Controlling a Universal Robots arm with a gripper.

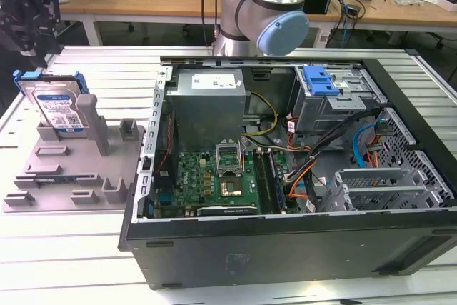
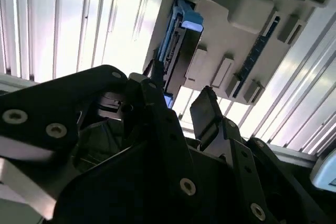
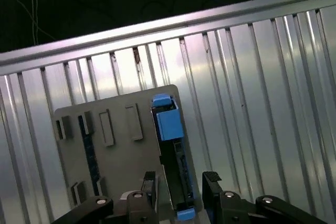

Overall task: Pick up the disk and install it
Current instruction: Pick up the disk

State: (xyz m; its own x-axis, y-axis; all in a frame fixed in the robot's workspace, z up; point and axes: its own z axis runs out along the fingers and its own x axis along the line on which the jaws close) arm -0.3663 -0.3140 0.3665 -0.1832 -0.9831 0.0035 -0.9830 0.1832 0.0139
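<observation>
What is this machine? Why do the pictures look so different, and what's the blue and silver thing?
A robot arm with a black gripper, its pincer hand. The exterior view comes from a camera off the arm; both wrist views come from cameras riding on it, looking past its fingers. On the ribbed metal table sit a grey tray and an open computer case. That thing is the disk, standing upright in the tray. The gripper is open above it, holding nothing.

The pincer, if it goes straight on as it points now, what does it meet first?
Probably the disk, standing on edge in the grey tray; the open pincer lines up over it, though depth is unclear.
</observation>
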